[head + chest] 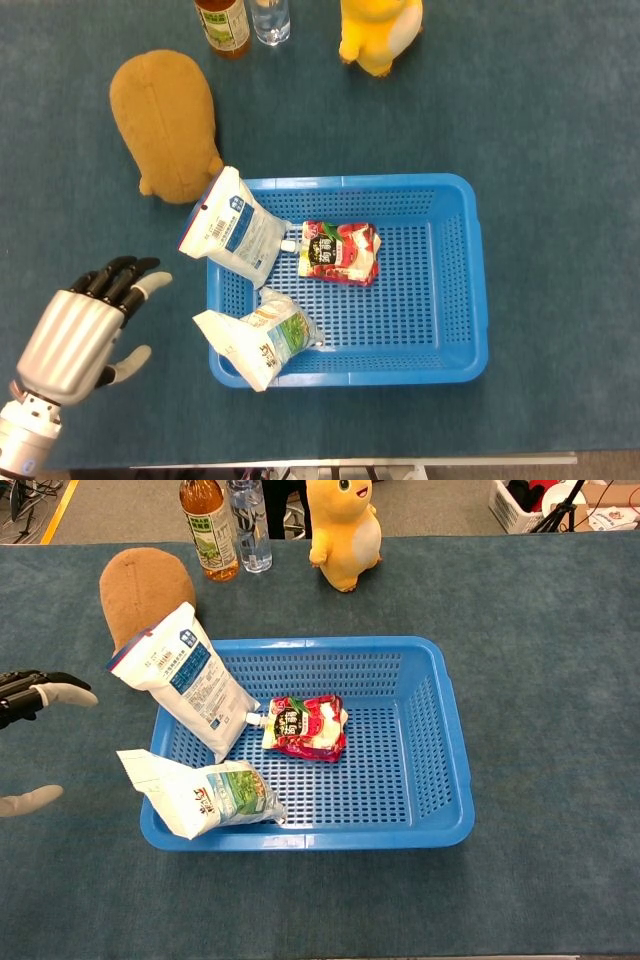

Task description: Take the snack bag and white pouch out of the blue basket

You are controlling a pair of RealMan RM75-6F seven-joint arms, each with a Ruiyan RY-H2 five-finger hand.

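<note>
Left hand [80, 335] sat at lower left of the head view, fingers spread, holding nothing, palm down over the table [560, 120], apart from the basket [455, 290]. Chest view only caught its fingertips [45, 692] at the left edge. Right hand wasn't in either view.

Basket was mid-frame with three items. White pouch [232, 229] leaned on the upper-left corner, top poking over the rim, lower end inside. Snack bag [260, 335] lay across the lower-left corner, one end hanging over the rim toward the hand. Red pouch [340, 251] lay flat in the middle, its spout pointing at the white pouch; not part of the job.

Step, as I read it: reach phase, nothing grabbed, both targets in the basket.

Next move probably called for the hand going right to the snack bag's overhanging end, the nearest target, and closing on it above the rim. Bag looked crinkly and soft, so grip needed a decent fold, then lift clear of the wall without dragging the basket.

Brown plush [165, 123], bottles [222, 22] and yellow toy [378, 32] sat along the top, well away.
</note>
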